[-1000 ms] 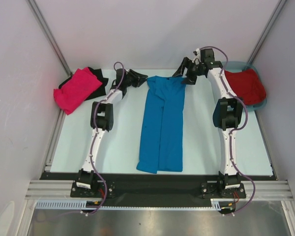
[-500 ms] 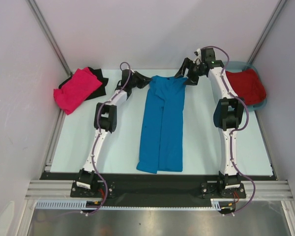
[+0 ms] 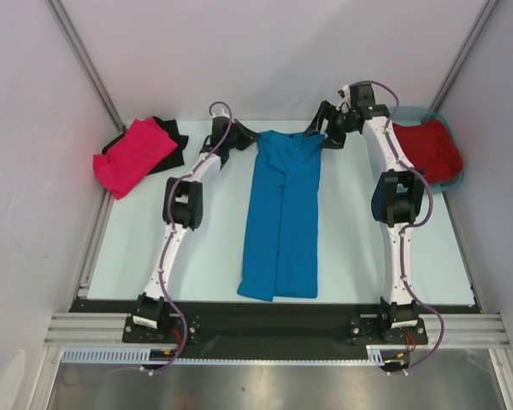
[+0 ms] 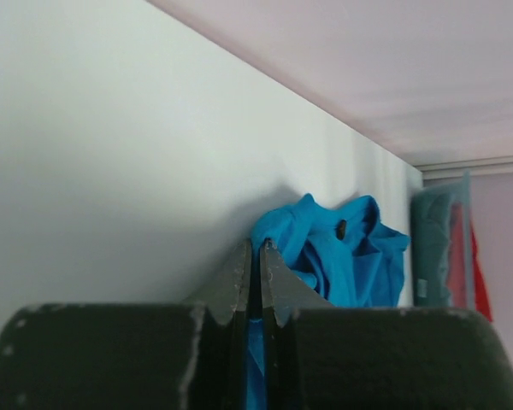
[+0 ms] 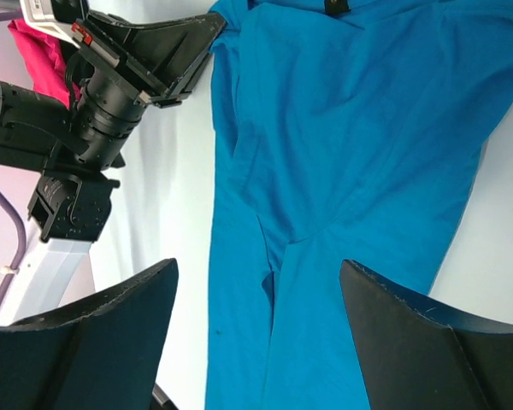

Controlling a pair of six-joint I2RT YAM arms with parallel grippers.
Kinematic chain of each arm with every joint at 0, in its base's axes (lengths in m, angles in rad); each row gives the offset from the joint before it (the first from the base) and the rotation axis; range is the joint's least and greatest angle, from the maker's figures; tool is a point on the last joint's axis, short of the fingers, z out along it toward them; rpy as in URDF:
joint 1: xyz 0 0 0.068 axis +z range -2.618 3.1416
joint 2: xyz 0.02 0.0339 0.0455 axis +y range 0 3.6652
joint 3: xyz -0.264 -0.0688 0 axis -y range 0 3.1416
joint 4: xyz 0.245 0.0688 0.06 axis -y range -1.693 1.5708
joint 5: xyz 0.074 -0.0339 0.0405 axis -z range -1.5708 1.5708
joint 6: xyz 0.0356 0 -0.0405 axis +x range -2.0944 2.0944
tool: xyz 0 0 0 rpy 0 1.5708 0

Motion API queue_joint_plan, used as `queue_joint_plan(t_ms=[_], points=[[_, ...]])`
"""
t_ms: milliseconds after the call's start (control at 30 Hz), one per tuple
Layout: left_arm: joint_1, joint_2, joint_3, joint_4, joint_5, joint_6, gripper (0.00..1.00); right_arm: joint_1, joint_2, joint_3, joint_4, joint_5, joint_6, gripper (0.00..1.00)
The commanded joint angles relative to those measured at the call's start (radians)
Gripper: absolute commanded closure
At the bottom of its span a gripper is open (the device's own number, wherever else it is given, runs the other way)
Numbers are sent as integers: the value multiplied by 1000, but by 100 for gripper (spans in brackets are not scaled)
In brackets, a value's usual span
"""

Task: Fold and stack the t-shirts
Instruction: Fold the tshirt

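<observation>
A bright blue t-shirt [image 3: 282,222] lies lengthwise down the middle of the table, its sides folded in. My left gripper [image 3: 255,139] is at the shirt's far left corner and is shut on it. In the left wrist view blue cloth shows between the closed jaws [image 4: 256,248], with the bunched collar [image 4: 350,256] behind. My right gripper [image 3: 321,137] hovers open over the far right corner, with the blue t-shirt [image 5: 359,145] spread below its fingers [image 5: 256,266]. A hot pink t-shirt [image 3: 135,155] lies on a black t-shirt [image 3: 173,132] at the far left.
A teal tub [image 3: 455,175] at the far right holds a dark red t-shirt [image 3: 427,149]. White walls close in the back and both sides. The left arm's wrist [image 5: 94,111] shows at the upper left of the right wrist view.
My left gripper has stayed at the blue t-shirt's far left corner and closed on the cloth. The right gripper has edged slightly and stays open.
</observation>
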Motion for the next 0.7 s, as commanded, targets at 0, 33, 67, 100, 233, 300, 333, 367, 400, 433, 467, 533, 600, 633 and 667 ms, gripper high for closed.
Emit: queue_joint_plan(t_ms=[0, 33, 67, 100, 233, 300, 333, 367, 400, 433, 467, 533, 600, 633, 667], points=[[27, -106, 40, 0, -69, 118, 100, -1, -22, 47, -15, -30, -3, 16], [31, -106, 40, 25, -70, 117, 99, -1, -19, 48, -15, -31, 0, 16], [36, -104, 46, 34, -78, 115, 100, -1, -18, 48, -15, -34, 1, 16], [39, -104, 53, 39, -84, 115, 100, -3, -18, 48, -15, -36, 3, 16], [59, -104, 57, 71, -89, 121, 94, -1, -16, 46, -15, -42, 7, 16], [64, -104, 60, 63, -87, 135, 92, -3, -12, 46, -12, -46, 10, 16], [64, -107, 59, 47, -89, 152, 85, -4, -7, 49, -12, -54, 13, 16], [67, -118, 50, 46, -89, 156, 31, -3, -4, 52, -12, -57, 15, 16], [65, -123, 45, 48, -83, 161, 1, -4, -3, 55, -16, -57, 17, 16], [65, -132, 45, 40, -81, 173, 0, -4, -3, 58, -23, -53, 18, 16], [67, -143, 39, 36, -77, 179, 0, -6, -3, 57, -30, -46, 21, 16], [70, -196, -1, 11, -61, 206, 0, -7, -12, 40, -59, -8, 29, 16], [71, -280, -53, -15, -49, 242, 0, -12, -33, 9, -72, 1, 29, 16], [71, -310, -117, -42, -40, 253, 0, -12, -42, -12, -75, 10, 24, 17], [70, -348, -154, -52, -28, 259, 1, -9, -50, -44, -84, 29, 17, 17]])
